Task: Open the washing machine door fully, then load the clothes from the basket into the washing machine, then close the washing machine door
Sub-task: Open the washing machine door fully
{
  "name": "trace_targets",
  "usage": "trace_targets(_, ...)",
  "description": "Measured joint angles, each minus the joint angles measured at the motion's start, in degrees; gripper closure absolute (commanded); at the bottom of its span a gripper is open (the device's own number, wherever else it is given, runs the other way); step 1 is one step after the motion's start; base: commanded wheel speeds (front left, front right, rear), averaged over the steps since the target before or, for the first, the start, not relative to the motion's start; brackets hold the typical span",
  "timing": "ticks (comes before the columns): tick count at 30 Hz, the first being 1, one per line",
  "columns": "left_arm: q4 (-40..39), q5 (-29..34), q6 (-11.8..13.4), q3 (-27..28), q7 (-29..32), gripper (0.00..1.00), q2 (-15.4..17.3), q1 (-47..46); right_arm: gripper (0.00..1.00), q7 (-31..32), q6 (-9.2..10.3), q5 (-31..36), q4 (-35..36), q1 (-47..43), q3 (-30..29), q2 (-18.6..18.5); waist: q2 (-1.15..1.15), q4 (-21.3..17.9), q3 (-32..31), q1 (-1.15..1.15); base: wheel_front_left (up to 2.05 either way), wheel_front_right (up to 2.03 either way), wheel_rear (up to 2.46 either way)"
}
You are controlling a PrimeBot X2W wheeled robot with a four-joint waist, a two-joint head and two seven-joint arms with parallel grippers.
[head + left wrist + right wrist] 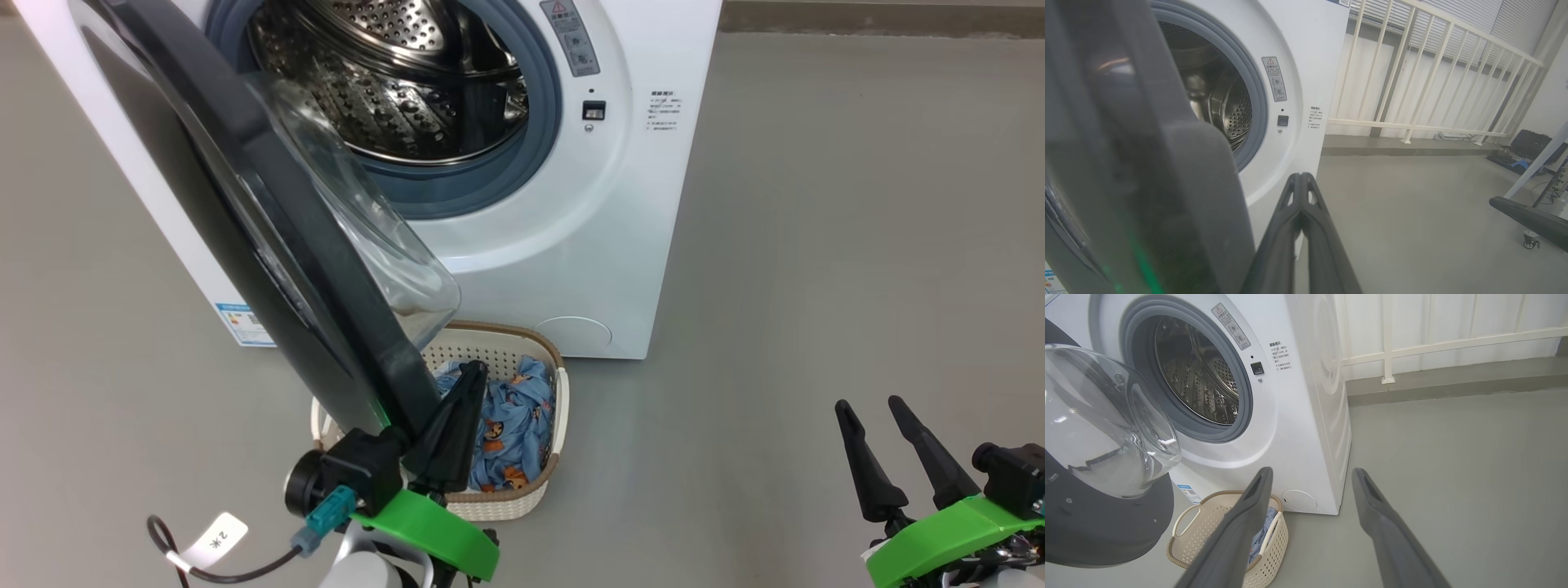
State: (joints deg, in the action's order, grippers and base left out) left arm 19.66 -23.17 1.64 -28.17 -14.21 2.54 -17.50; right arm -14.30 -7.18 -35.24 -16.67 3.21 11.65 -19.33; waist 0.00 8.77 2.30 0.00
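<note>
Beside the washing machine door (286, 245), the left pincer (472, 369) is clenched empty; the right pincer (870, 403) gapes.

One of each
One white front-loading washing machine (637, 204), one black-rimmed glass door (310, 269), one cream perforated basket (522, 500) beyond the left gripper (472, 371).

Right gripper (1312, 473): two dark fingers spread wide apart, nothing between them. Washing machine (1298, 416): white, opening uncovered, steel perforated drum (1196, 379) inside a grey-blue gasket (1244, 416). Washing machine door (1106, 535): swung out at left, black rim, clear glass bulge (1106, 424) facing the opening. Basket (1208, 535): cream, perforated, on the grey floor (1453, 477) just before the machine. Clothes (1261, 531): light blue fabric inside the basket, partly hidden by one finger. White railing (1388, 347): behind.
</note>
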Motion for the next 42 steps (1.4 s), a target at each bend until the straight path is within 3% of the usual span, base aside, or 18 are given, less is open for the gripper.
trace_targets(29, -3.6, 1.7, 0.1, 4.5, -0.5, 1.0, -0.6, 5.7, 0.0, 0.0, 0.0, 0.0, 1.0, -0.1, -0.4, -0.9, 0.0, 7.5, -1.2, 0.0, 0.0, 0.0, 0.0)
trace_targets(42, -5.4, 2.0, 3.6, 11.3, -0.5, 1.0, 3.1, 9.2, 0.0, 0.0, 0.0, 0.0, 1.2, 0.0, 0.1, -1.0, 0.0, 10.8, -0.9, 0.0, 0.0, 0.0, 0.0)
